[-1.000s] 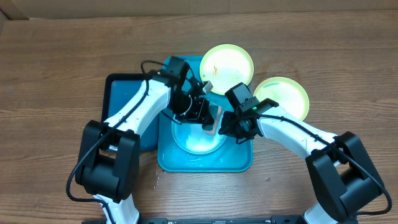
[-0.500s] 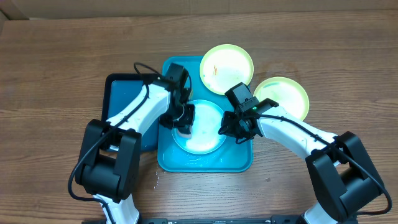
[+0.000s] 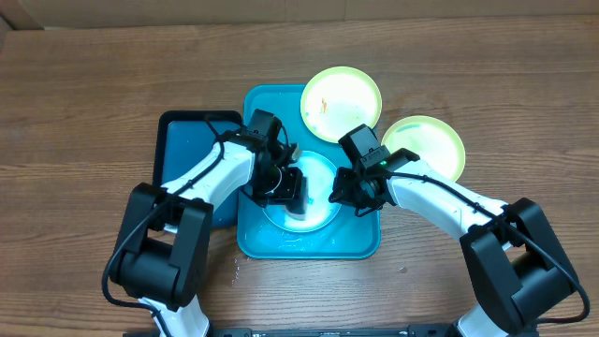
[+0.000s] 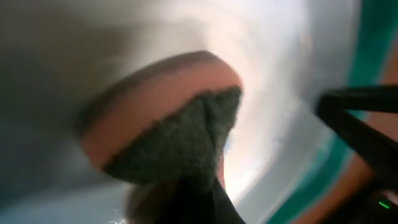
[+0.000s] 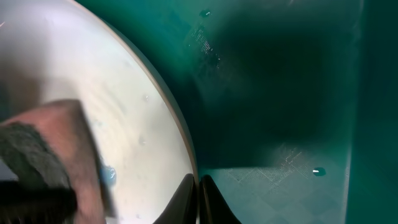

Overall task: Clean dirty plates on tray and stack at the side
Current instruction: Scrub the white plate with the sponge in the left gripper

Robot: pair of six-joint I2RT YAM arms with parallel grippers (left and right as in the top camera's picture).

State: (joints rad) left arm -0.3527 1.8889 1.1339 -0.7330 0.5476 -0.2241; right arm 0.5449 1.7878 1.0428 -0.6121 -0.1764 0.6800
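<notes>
My left pincer (image 3: 284,190) is clamped on the sponge (image 4: 165,127), pressed to the blue-rimmed plate (image 3: 318,213) in the turquoise tray (image 3: 309,245) at frame centre; my right pincer (image 5: 198,186) nips its right rim. I should scrub in small circles, holding that rim pinned

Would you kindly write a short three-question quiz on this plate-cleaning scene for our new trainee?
1. True or false: the left claw holds a sponge on the blue-rimmed plate.
2. Where does the right claw pinch that plate? A its rim; B its centre; C nowhere, it holds the sponge.
3. Fill in: that plate lies in the ____ tray.
Key: 1 true; 2 A; 3 turquoise.
</notes>
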